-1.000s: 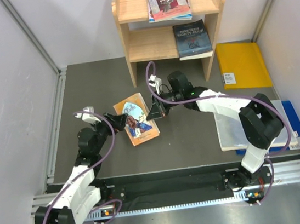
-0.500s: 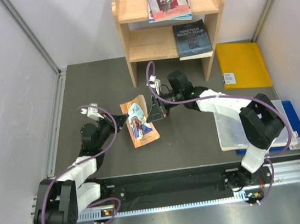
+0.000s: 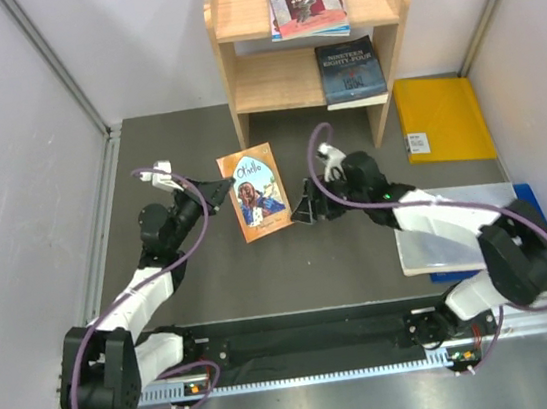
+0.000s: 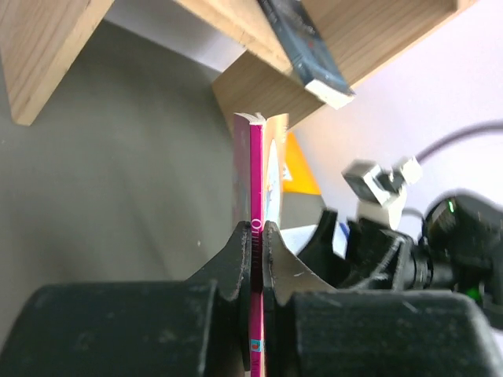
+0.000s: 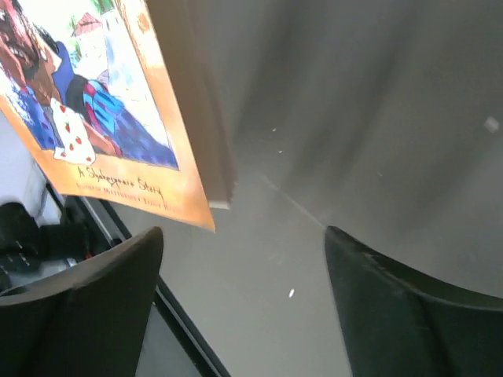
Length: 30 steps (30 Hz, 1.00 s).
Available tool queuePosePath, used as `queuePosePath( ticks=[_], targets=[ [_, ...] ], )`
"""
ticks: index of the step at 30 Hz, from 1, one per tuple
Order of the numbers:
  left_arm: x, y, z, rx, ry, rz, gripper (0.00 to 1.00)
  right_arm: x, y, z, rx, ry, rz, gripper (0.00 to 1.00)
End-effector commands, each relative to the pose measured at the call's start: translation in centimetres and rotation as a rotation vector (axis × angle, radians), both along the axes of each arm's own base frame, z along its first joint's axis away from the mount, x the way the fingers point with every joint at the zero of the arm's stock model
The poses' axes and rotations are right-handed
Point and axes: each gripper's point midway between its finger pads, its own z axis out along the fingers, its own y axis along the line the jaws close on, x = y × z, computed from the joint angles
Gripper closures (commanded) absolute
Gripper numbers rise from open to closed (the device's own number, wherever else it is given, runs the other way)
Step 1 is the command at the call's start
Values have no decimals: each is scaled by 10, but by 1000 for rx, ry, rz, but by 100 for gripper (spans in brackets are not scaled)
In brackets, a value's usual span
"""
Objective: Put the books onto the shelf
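The orange "Othello" book (image 3: pixel 257 192) hangs above the dark mat with its cover facing up, held at its left edge by my left gripper (image 3: pixel 221 190). In the left wrist view the jaws (image 4: pixel 256 229) are shut on the book's magenta spine (image 4: pixel 255 173). My right gripper (image 3: pixel 302 212) stands open just right of the book and touches nothing. In the right wrist view the book's cover (image 5: pixel 94 94) lies to the upper left of the spread fingers (image 5: pixel 242 234). The wooden shelf (image 3: pixel 233 68) stands behind, with a stack of books (image 3: pixel 305 1) on its top tier and a dark blue book (image 3: pixel 350 70) on the lower one.
A yellow folder (image 3: pixel 444 116) lies right of the shelf. A pale grey book (image 3: pixel 439 233) over a blue one (image 3: pixel 540 220) lies under the right arm. Grey walls close in both sides, and a metal rail (image 3: pixel 322 339) runs along the near edge.
My left gripper shut on the book's left edge and raised it toward the shelf. My right gripper let go of the book, opened and drew back to the right.
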Motion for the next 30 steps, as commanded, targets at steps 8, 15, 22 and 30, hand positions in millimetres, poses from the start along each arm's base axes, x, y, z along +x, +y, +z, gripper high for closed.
queuePosePath(
  ticks=[8, 15, 22, 30],
  targets=[
    [18, -15, 47, -124, -109, -7, 100, -23, -29, 87, 673, -11, -282, 5],
    [26, -53, 73, -140, -162, -68, 100, -46, -8, 103, 900, 40, -197, 7],
    [27, -82, 88, -148, -178, -132, 100, -54, -8, 116, 1031, 40, -164, 10],
    [18, -97, 83, -152, -163, -171, 100, -41, -16, 128, 1085, -4, -226, 15]
  ],
)
